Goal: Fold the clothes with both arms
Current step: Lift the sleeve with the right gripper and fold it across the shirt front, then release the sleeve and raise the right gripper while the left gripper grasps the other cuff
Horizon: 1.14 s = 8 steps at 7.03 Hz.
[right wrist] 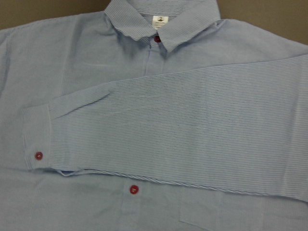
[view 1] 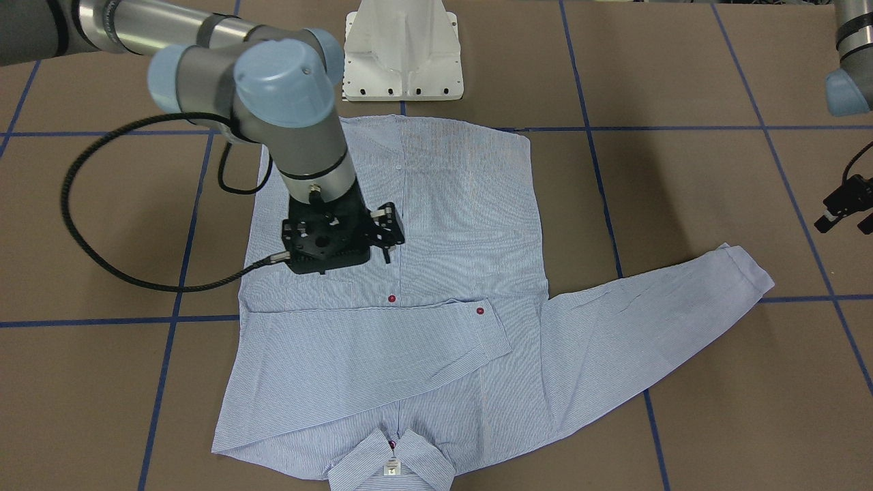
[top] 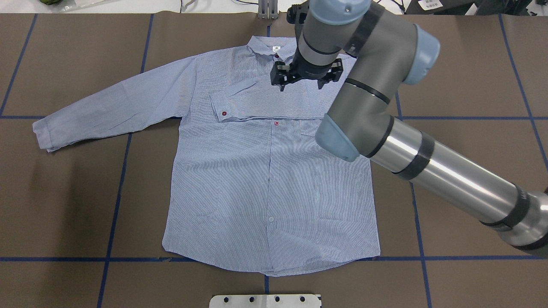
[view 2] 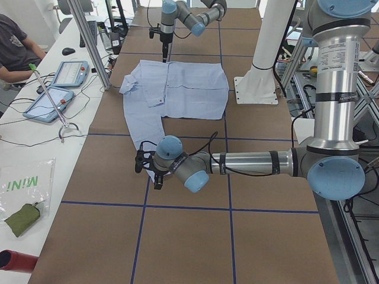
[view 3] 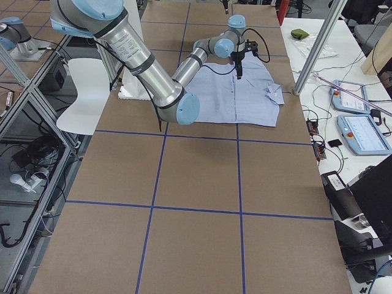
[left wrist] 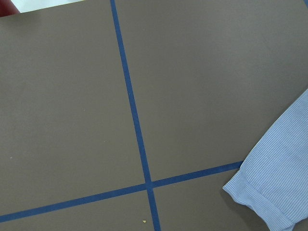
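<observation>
So the shirt (top: 265, 171) is lying flat, front up, in the middle of the brown table (top: 471, 85). Its collar (top: 269, 45) points away from the robot and the hem is toward the base. The sleeve on the robot's right side (top: 265, 100) is folded across the chest, and its cuff with the red button (top: 220, 112) sits just past the placket. The other sleeve (top: 115, 105) is stretched out flat toward the robot's left, well clear of the body.

The right gripper (top: 305, 77) hangs over the upper chest, pointing down at the folded sleeve. Its wrist camera shows only fabric and no fingers, but its jaws stand open, and nothing looks lifted under it. The left gripper (view 1: 844, 204) hovers off to the side above bare table near the far cuff (left wrist: 274, 192). That cuff peeks into the corner of its wrist view, next to a blue tape crossing (left wrist: 147, 185). That gripper is open too (it's half cropped in the front view).

My read is that sleeve one is done and sleeve two is next. The left gripper would have to shift over that cuff, come down, and pinch only the top layers. Then it would carry the cuff across the chest onto the first sleeve without dragging the body askew. The side and bottom folds come after that.
</observation>
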Tool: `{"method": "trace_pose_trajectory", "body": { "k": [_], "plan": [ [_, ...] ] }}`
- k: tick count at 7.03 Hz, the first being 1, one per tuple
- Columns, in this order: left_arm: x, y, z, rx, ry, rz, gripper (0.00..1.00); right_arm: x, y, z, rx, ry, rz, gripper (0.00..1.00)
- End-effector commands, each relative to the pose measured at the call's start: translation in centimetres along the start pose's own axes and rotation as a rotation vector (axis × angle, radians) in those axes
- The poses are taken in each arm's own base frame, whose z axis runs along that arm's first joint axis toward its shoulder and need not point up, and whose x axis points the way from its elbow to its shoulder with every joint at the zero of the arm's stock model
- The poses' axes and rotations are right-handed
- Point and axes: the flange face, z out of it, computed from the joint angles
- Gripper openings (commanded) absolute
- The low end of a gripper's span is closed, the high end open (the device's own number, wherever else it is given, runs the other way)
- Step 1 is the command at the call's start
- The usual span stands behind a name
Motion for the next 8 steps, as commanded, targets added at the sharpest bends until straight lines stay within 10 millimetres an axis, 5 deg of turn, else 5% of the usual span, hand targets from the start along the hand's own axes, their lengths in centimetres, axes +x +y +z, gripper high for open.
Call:
{"method": "trace_pose_trajectory", "body": {
  "k": [1,5,7,8],
  "plan": [
    [1.5,2.7,4.2,0.047,0.020,-0.137,0.99,6.9,2.6,-2.6,-0.023,0.020,-0.038,1.00],
    [4.8,5.4,10.2,0.090,-0.044,-0.203,0.88,8.5,2.9,-2.1,-0.030,0.034,-0.032,1.00],
    [5.0,5.7,10.8,0.100,-0.055,-0.206,0.70,8.7,2.9,-2.0,-0.032,0.038,-0.029,1.00],
    [4.8,5.8,10.9,0.098,-0.059,-0.208,0.53,8.7,2.9,-2.0,-0.033,0.039,-0.028,1.00]
  ]
}}
